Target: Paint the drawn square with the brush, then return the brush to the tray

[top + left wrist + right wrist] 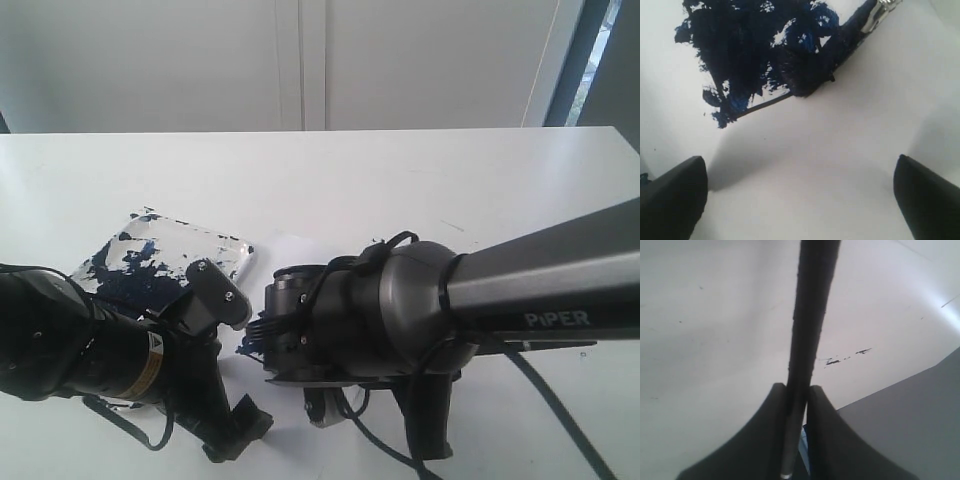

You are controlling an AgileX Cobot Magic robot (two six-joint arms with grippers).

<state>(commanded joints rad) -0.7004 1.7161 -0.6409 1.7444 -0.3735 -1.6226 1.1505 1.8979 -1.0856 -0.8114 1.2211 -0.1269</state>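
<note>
My right pincer [796, 390] is clamped on the black handle of the brush [812, 315], one finger on each side of it. The left pincer [799, 159] stands wide open with nothing between its fingers, over bare white sheet [810, 145] just on the near side of the paint. The left wrist view shows the loaded tip lying on the edge of the dark blue patch [750, 45], so I judge the painting to be under way, not finished.

My first worry is the outline. A thin straight line [765, 102] runs along the near side of the patch, and I take it for one edge of the square. The paint already reaches it, and a ragged bit at one end looks to be on or over it. Another heavy stroke toward the near side would carry colour outside.

The second is the grip. The handle is thin and smooth, and it is pinched at a single spot. Pressing the tip down hard could make it swivel or slide between the fingers.

The third is the way home. The tray [215, 245] lies to the far left, and the left arm [110, 350] sits close beside my right wrist, between it and the tray. Swinging straight across could knock the two arms together. A tip this wet could also drip on the table [400, 180].
</note>
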